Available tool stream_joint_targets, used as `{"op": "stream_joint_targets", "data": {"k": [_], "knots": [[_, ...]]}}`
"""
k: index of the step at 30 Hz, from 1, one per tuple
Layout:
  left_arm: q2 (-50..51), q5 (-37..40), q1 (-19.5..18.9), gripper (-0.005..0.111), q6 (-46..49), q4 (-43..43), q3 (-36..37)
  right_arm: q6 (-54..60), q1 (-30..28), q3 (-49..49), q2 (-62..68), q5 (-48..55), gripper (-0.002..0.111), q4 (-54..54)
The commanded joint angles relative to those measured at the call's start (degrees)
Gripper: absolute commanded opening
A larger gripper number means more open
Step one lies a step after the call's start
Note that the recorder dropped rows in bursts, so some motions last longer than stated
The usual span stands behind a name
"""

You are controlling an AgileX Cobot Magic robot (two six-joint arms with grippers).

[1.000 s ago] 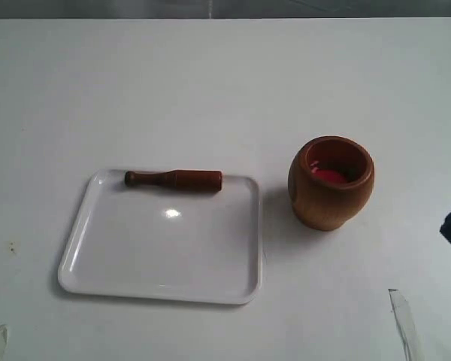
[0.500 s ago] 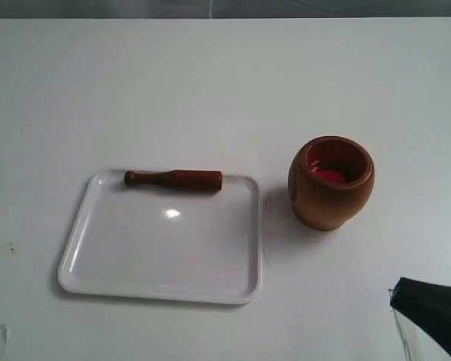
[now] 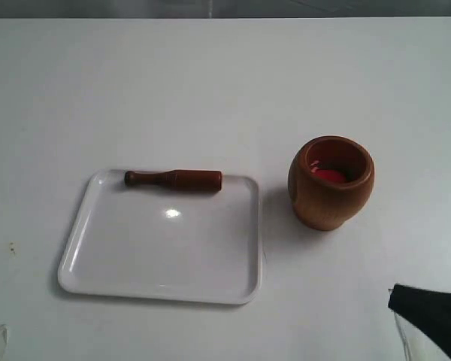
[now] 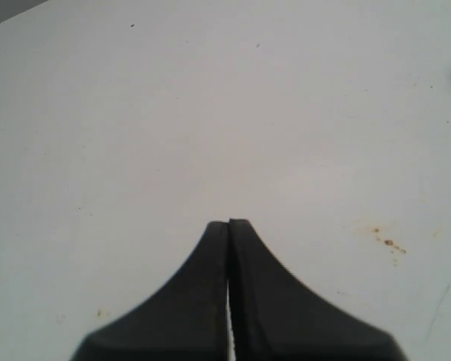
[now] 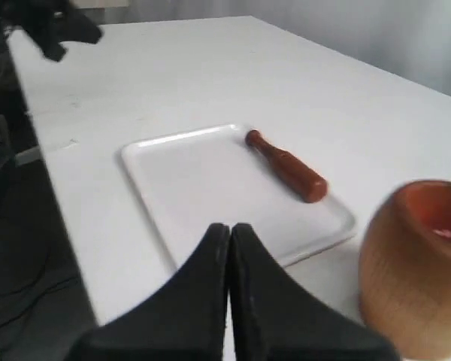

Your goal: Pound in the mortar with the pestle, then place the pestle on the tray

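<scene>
The dark reddish-brown pestle (image 3: 174, 180) lies flat along the far edge of the white tray (image 3: 161, 259), its knobbed handle toward the left. The same pestle (image 5: 286, 166) and tray (image 5: 158, 184) show in the right wrist view. The light-brown mortar (image 3: 331, 183) stands upright to the right of the tray, its inside red; the mortar (image 5: 413, 271) also fills one side of the right wrist view. My right gripper (image 5: 230, 227) is shut and empty; its arm (image 3: 432, 316) pokes in at the bottom right corner. My left gripper (image 4: 229, 222) is shut over bare table.
The white table (image 3: 210, 90) carries the tray and mortar. Small brown specks (image 4: 387, 239) mark its surface near the left gripper. The table's edge (image 5: 52, 195) drops off to a dark floor beside the tray in the right wrist view.
The right arm has left the right edge and now shows at the bottom right corner. Pestle, tray and mortar have not moved.
</scene>
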State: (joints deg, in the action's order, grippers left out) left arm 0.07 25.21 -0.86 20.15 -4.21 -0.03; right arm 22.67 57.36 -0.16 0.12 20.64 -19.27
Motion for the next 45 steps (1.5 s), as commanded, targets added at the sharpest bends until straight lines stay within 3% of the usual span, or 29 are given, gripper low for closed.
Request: {"op": "stream_joint_targets", "data": {"k": [1,2,3,4,6,7,10,17,45], "knots": [[-0.07,-0.17,0.44,0.000,-0.47,0.42,0.03,-4.94,-19.22,0.16,-0.12,-0.28,0.000,-0.19],[-0.07,-0.17,0.44,0.000,-0.47,0.42,0.03,-4.80,-30.72,0.16,-0.12,-0.28,0.000,0.36],[-0.07,-0.17,0.44,0.000,-0.47,0.42,0.03,-4.80,-36.65,0.16,-0.12,-0.28,0.000,0.49],[-0.07,-0.17,0.44,0.000,-0.47,0.42,0.03,-4.80,-46.72,0.16,-0.12,-0.28,0.000,0.95],[-0.07,-0.17,0.44,0.000,-0.47,0.42,0.03,-4.70,-56.53,0.16,-0.12,-0.28,0.000,1.03],[-0.07,-0.17,0.44,0.000,-0.47,0.42,0.03,-4.60,-57.91,0.16,-0.12,-0.76,0.000,3.38],[-0.07,-0.17,0.44,0.000,-0.47,0.42,0.03,-4.49,-55.03,0.16,-0.12,-1.44,0.000,8.33],[-0.07,-0.17,0.44,0.000,-0.47,0.42,0.03,-9.55,-46.66,0.16,-0.12,-1.31,0.000,8.82],[-0.07,-0.17,0.44,0.000,-0.47,0.42,0.03,-10.91,-46.65,0.16,-0.12,-1.17,0.000,4.76]]}}
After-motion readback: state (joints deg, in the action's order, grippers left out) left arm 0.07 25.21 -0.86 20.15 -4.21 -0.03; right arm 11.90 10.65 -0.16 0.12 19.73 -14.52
